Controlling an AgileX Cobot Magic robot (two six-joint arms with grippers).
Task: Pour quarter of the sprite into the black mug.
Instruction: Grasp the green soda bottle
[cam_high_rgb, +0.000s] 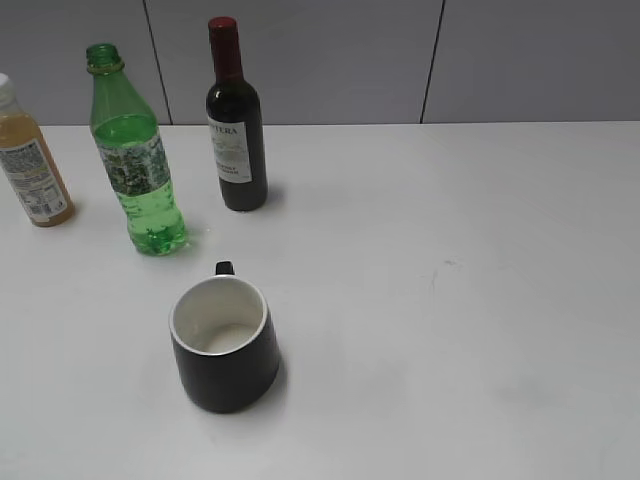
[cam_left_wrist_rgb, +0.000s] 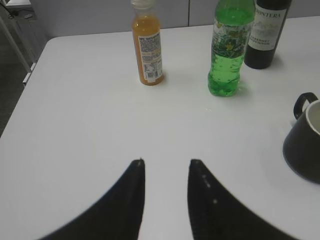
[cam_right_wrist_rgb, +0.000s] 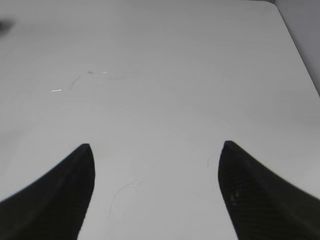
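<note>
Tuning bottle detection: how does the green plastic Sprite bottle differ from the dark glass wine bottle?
The green plastic Sprite bottle is translucent and uncapped; the dark glass wine bottle is opaque with a red capsule top. Sprite's label is green-patterned, the wine's white. Sprite stands nearer the black mug. Both stand upright.

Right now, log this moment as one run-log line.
phase: pre-grasp | sprite: upright, uncapped, untouched | mug: upright, looks empty | left claw: open, holds nothing | right claw: open wide over bare table
</note>
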